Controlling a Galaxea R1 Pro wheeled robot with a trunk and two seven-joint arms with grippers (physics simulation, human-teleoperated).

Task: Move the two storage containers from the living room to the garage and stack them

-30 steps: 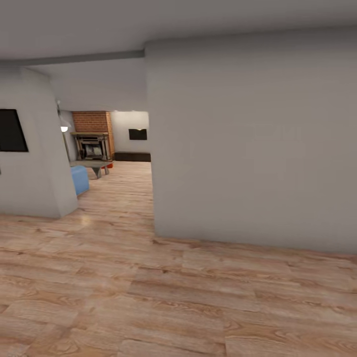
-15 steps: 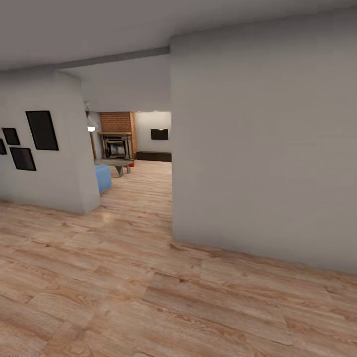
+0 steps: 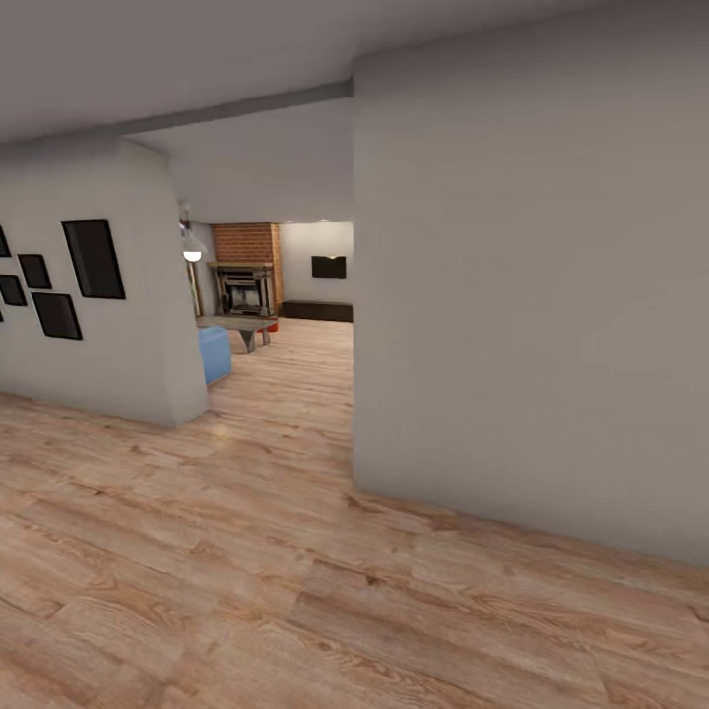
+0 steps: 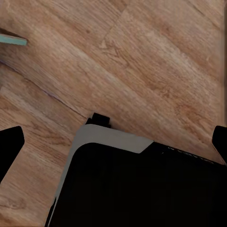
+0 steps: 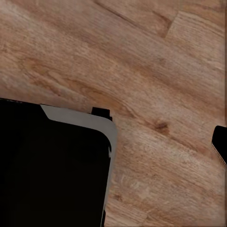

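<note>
From the head view, the robot stands in a hallway on a light wood floor [image 3: 295, 591]. A big grey wall [image 3: 532, 295] takes the right half of the picture. On the left is another wall with black picture frames [image 3: 94, 258]. Between the two walls an opening leads to the living room [image 3: 286, 295], far ahead. There I see a brick fireplace [image 3: 243, 281], a low coffee table [image 3: 236, 323], the corner of a blue sofa [image 3: 215, 353] and a lamp [image 3: 192, 254]. A small orange-red spot [image 3: 262, 326] lies on the floor next to the table; it may be one of the storage containers, but it is too small to be sure.

In the left wrist view, the camera looks down on the wood planks and on the dark base of the robot [image 4: 142, 184]. Two dark finger tips [image 4: 10, 146] stand at the opposite edges of the picture, so the left gripper [image 4: 113, 144] is spread wide and holds nothing.

In the right wrist view, the same floor and dark base [image 5: 52, 165] are below. One dark tip [image 5: 220, 142] shows at the edge; the other finger I do not see, so I cannot tell how the jaws of this gripper stand.

I judge that the task is at its first step: driving to the living room to fetch a container. The next move calls for passing through the opening, away from the wall corner on the right, then approaching the table.
</note>
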